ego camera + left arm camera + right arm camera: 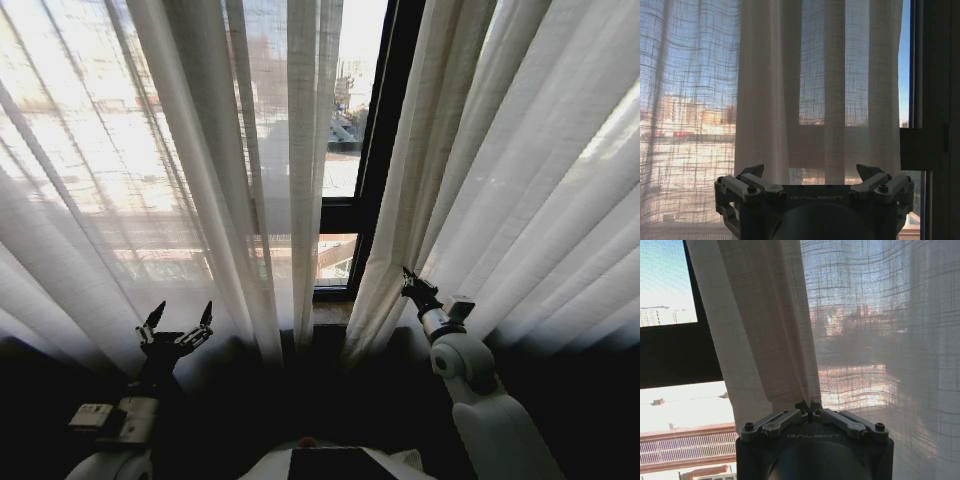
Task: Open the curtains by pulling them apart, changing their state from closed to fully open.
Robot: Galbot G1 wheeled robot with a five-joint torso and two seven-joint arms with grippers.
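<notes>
Across the window hang the curtains [200,180], sheer white woven cloth in long pleats, parted by a narrow gap showing the black window frame [385,150]. At the right panel's inner edge, the right gripper [408,276] is clenched on a fold. The left gripper [178,317] hovers spread wide just before the left panel.

Black window frame [385,150], sunlit city buildings [665,315] outside beyond the glass.
</notes>
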